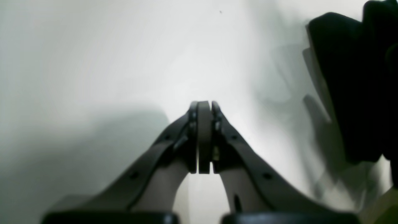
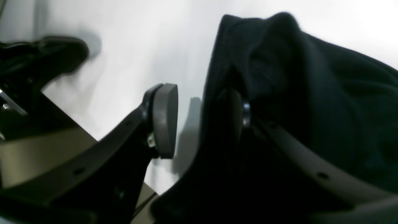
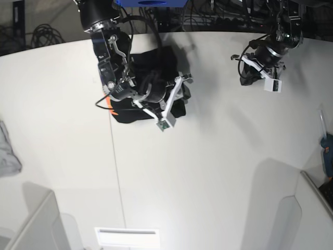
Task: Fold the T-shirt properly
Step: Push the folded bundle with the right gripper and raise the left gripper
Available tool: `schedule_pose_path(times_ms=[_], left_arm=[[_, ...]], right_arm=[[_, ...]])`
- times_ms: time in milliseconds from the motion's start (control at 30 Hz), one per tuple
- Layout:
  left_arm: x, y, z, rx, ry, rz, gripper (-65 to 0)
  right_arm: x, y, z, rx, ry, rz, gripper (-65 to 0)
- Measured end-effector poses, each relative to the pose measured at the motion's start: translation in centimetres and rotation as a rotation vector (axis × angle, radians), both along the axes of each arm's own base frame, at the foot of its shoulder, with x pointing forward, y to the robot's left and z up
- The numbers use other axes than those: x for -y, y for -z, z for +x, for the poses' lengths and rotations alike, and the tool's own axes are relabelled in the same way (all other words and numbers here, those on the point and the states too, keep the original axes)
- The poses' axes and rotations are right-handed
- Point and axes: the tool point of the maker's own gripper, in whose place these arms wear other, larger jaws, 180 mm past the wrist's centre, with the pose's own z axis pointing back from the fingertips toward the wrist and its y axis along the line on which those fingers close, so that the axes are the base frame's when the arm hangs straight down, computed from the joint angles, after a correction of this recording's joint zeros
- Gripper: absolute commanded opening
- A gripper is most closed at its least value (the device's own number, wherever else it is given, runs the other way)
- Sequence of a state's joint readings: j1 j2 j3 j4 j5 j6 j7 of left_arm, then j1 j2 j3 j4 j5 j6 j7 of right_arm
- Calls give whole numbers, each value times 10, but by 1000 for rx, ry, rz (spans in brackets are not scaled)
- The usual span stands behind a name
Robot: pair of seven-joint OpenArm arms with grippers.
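The right gripper point(image 2: 202, 121) stands partly open over the bunched black T-shirt point(image 3: 151, 88), 1 finger buried in its cloth. The left gripper point(image 1: 204, 107), well apart from the T-shirt, is pressed fully closed, holding nothing.

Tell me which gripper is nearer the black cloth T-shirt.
Right. The right gripper is at the black cloth T-shirt, jaws apart with fabric draped over one. The left gripper hangs shut over bare white table, well off to the side.
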State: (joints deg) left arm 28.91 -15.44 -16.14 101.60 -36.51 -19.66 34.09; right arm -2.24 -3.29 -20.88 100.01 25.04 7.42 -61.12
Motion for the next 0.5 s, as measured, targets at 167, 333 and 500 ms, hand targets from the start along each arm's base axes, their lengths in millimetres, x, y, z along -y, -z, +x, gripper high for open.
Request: schedule_pose_path(times_ms=[167, 333, 500], left_arm=[[-1, 0, 0, -1, -3, 0, -650], [-2, 0, 0, -1, -4, 1, -650], [-23, -4, -2, 10, -48, 29, -650]], right_arm=[[-53, -19, -24, 51, -199, 32, -408], [-61, -46, -29, 152, -260, 47, -410], [7, -70, 18, 233, 61, 46, -650]])
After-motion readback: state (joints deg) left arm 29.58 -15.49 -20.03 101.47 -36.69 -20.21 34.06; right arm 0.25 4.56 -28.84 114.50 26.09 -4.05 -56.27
